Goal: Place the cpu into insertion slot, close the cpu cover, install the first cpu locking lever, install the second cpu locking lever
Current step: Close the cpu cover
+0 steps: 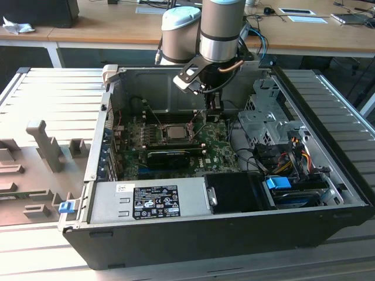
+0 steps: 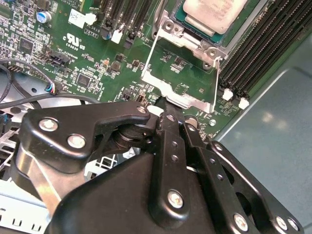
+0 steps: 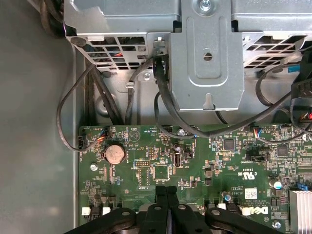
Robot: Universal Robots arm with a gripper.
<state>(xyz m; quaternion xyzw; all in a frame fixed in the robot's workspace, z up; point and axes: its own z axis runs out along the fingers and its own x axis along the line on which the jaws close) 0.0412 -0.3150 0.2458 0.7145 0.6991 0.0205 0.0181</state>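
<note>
Cpu (image 2: 213, 13) lies deep in the open computer case (image 1: 205, 240), on its green motherboard (image 1: 215, 145); the gripper (image 2: 165, 105), jaws together and seemingly empty, touches the raised cpu cover (image 2: 178, 92) at its free edge, apparently to bear it down over the chip seated in the insertion slot (image 2: 191, 41).
</note>
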